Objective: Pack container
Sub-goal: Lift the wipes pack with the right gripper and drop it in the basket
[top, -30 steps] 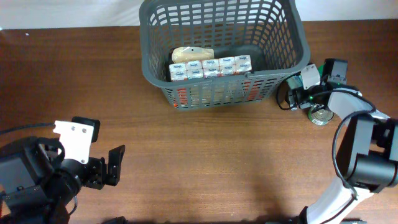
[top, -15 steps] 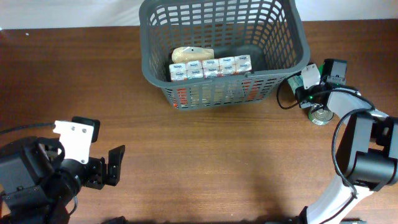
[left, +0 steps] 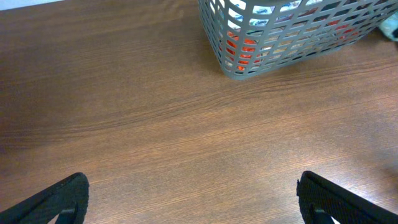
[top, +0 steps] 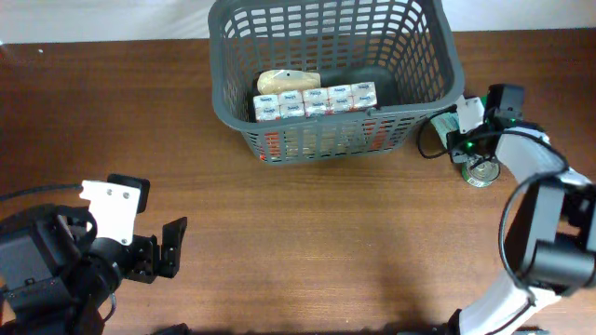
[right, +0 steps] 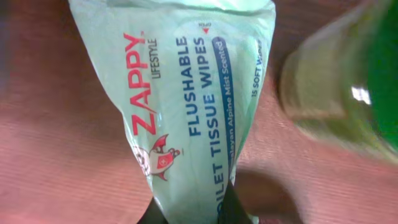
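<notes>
The right claw is clamped on the narrow end of a pale green wipes pack, which fills the wrist view. From overhead this claw sits just off the right end of the container. It has barely moved from where it was a second ago, and the forearm has shifted only a little. Whether the pack has left the surface is hard to tell. A small tin can stands just beside the claw, unmoved.

The container stays at the far middle, holding a row of white cartons and a beige packet.

The left claw is spread open and empty near the left corner, unchanged.
</notes>
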Controlling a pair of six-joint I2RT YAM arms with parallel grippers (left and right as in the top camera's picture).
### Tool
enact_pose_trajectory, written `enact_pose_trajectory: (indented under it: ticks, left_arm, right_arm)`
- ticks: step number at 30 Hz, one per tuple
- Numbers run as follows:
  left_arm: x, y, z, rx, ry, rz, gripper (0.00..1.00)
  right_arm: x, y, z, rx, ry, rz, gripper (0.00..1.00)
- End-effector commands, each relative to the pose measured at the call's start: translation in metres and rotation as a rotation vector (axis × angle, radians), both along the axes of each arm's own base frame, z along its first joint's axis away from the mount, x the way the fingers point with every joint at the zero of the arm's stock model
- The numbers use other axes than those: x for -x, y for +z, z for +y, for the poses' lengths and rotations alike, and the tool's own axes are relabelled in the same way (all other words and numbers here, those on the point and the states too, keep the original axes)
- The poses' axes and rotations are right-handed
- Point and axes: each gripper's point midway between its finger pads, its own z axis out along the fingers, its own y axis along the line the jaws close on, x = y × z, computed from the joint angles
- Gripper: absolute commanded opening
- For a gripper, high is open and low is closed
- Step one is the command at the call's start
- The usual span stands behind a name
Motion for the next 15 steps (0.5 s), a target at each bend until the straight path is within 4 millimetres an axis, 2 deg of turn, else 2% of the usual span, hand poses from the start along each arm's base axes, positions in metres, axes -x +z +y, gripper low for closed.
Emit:
enact_pose_trajectory:
  ticks: [1,5,11,14,15]
  left_arm:
    - [0.0,-0.001,0.001,0.003,0.007,0.004,0.99]
    - [0.0,-0.001,0.001,0.003,0.007,0.004,0.99]
    - [0.0,-0.001,0.001,0.003,0.007,0.004,0.99]
    - [0.0,-0.001,0.001,0.003,0.007,0.004,0.99]
    - [0.0,-0.001,0.001,0.003,0.007,0.004,0.99]
  right_arm:
    - [-0.019,0.089,-0.003,0.034,-0.021,-0.176,0.04]
    - [-0.008,0.134,-0.006,0.048,-0.065,-0.224,0.04]
    - [0.02,0.178,-0.036,0.178,-0.266,-0.263,0.04]
    - [0.02,0.205,-0.036,0.164,-0.311,-0.34,0.04]
    - [0.017,0.223,-0.034,0.145,-0.327,-0.395,0.04]
